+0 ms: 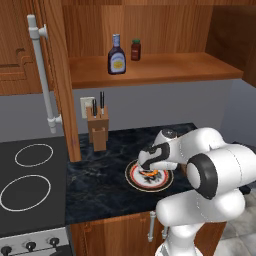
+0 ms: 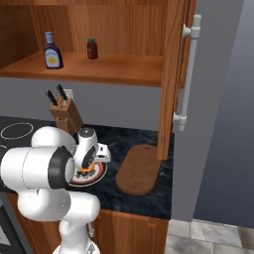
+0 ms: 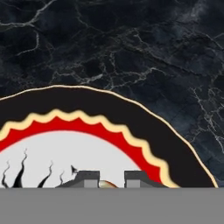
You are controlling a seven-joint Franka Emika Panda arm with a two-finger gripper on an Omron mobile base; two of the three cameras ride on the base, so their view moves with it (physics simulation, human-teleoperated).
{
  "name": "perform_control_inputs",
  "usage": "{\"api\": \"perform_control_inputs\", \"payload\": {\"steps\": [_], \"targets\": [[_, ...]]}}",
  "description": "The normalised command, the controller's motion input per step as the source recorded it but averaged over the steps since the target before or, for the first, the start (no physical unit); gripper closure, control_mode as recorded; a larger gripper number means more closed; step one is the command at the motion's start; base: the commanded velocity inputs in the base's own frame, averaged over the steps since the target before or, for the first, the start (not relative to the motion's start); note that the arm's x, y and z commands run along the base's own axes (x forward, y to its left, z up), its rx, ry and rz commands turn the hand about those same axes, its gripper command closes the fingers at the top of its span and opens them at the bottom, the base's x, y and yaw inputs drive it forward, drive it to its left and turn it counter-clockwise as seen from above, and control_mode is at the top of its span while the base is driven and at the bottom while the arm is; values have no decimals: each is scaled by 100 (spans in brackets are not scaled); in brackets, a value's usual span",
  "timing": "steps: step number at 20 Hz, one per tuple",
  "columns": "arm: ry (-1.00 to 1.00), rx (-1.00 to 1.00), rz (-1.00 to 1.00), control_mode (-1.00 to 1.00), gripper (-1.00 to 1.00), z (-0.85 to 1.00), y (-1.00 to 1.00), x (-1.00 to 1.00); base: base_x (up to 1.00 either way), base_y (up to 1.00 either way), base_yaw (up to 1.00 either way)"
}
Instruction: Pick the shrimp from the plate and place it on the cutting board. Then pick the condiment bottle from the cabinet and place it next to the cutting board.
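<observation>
The round white plate (image 1: 134, 178) (image 2: 98, 174) (image 3: 57, 148), with its red-orange and black rim, lies on the dark counter. My gripper (image 1: 150, 170) (image 2: 88, 167) (image 3: 112, 178) is down low over it, pointing at its centre. In the hand view the fingertips (image 3: 87, 176) stand close together with a small orange piece of the shrimp (image 3: 107, 184) pinched between them, still at plate level. The brown cutting board (image 2: 138, 170) lies right of the plate. The condiment bottle (image 1: 116, 55) (image 2: 52, 51) stands upright on the shelf of the open cabinet (image 1: 150, 69) (image 2: 99, 69).
A squat red jar (image 1: 135, 50) (image 2: 92, 48) stands beside the bottle. A wooden knife block (image 1: 97, 128) (image 2: 65, 115) is at the back of the counter. The open cabinet doors with white bar handles (image 1: 42, 75) (image 2: 189, 69) hang on both sides. The stove (image 1: 27, 185) lies to the left.
</observation>
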Motion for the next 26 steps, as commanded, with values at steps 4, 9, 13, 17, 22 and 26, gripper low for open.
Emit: {"api": "perform_control_inputs", "payload": {"steps": [4, 9, 13, 17, 22, 26], "targets": [[0, 6, 0, -100, 100, 41, 0, 0, 0, 0, 0], [3, 7, 0, -100, 100, 44, 0, 0, 0, 0, 0], [9, 5, -2, -100, 100, 47, 0, 0, 0, 0, 0], [11, 3, -5, -100, 100, 45, 0, 0, 0, 0, 0], [3, 0, -8, -100, 100, 31, -1, 0, 0, 0, 0], [0, 0, -9, -100, 100, 20, -2, 0, 0, 0, 0]]}}
